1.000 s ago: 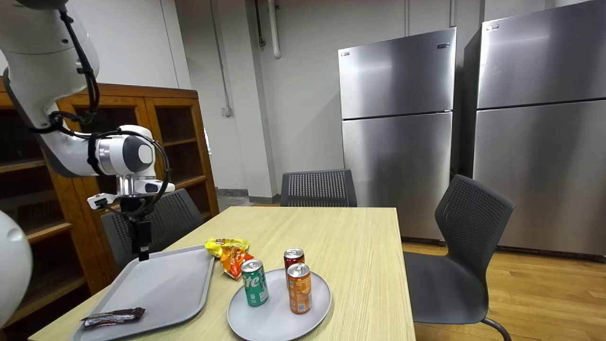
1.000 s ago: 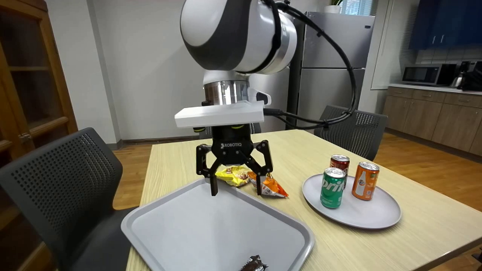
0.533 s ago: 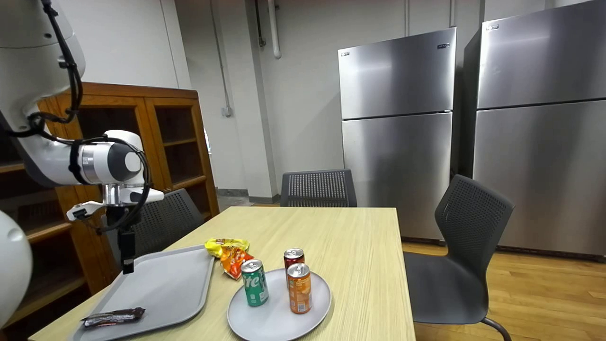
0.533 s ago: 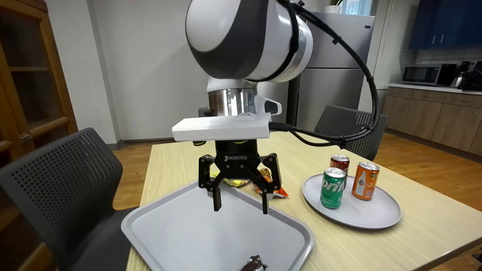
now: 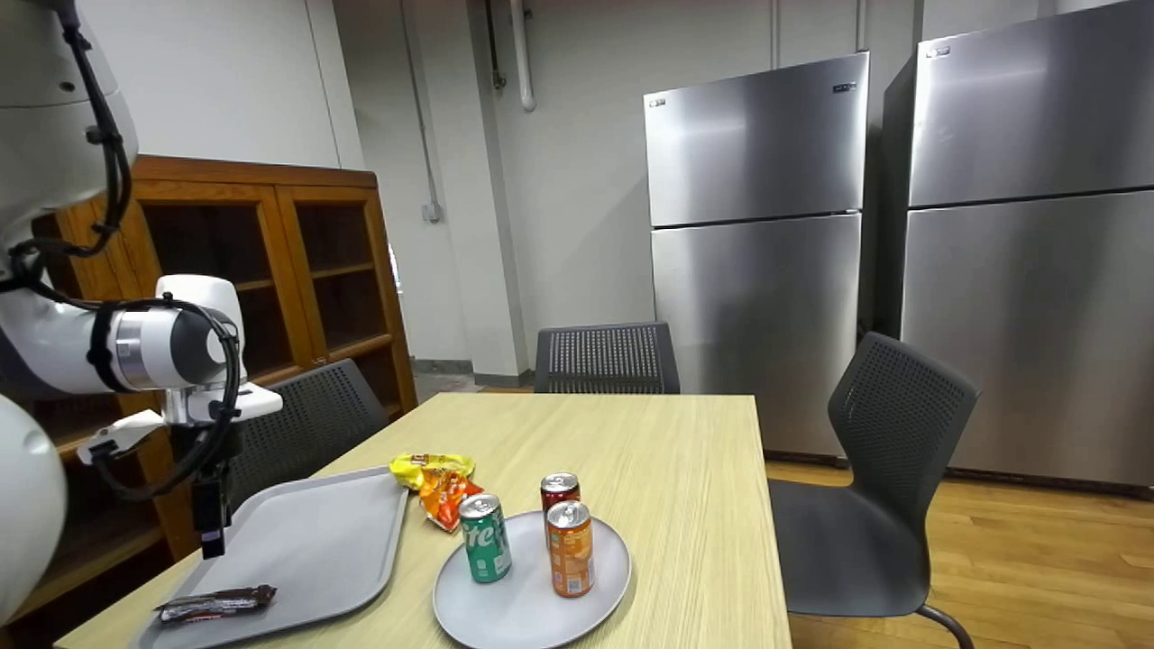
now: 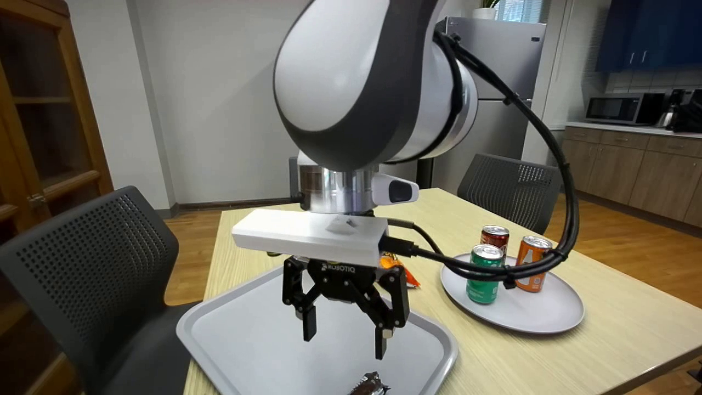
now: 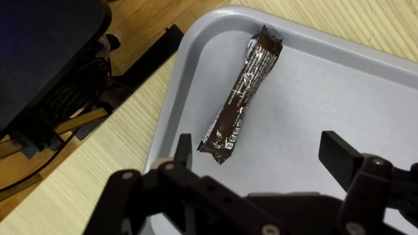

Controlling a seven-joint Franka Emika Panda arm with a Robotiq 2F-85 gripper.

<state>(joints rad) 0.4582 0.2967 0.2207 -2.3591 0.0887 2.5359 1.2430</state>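
Note:
My gripper [image 6: 344,334] stands open with nothing between its fingers, above the grey tray [image 6: 258,334]. A snack bar in a dark brown wrapper [image 7: 240,98] lies on the tray near one corner. In the wrist view the bar's near end reaches close to the left finger [image 7: 184,148], with space between them. An exterior view shows the whole bar [image 5: 216,604] lower than the gripper [image 5: 212,545] and a little nearer the camera. Another exterior view shows only the tip of the bar [image 6: 370,384] at the bottom edge.
Beside the tray lie a yellow snack bag [image 5: 433,467] and an orange one [image 5: 446,498]. A round grey plate [image 5: 505,622] carries a green can [image 5: 485,541], an orange can [image 5: 570,552] and a dark red can [image 5: 559,488]. Chairs [image 6: 93,285] stand around the table.
The arm and gripper have come down toward the tray and nearer the bar, the hand tilting slightly. The jaws stayed open. Bar, bags, cans and plate have not moved.

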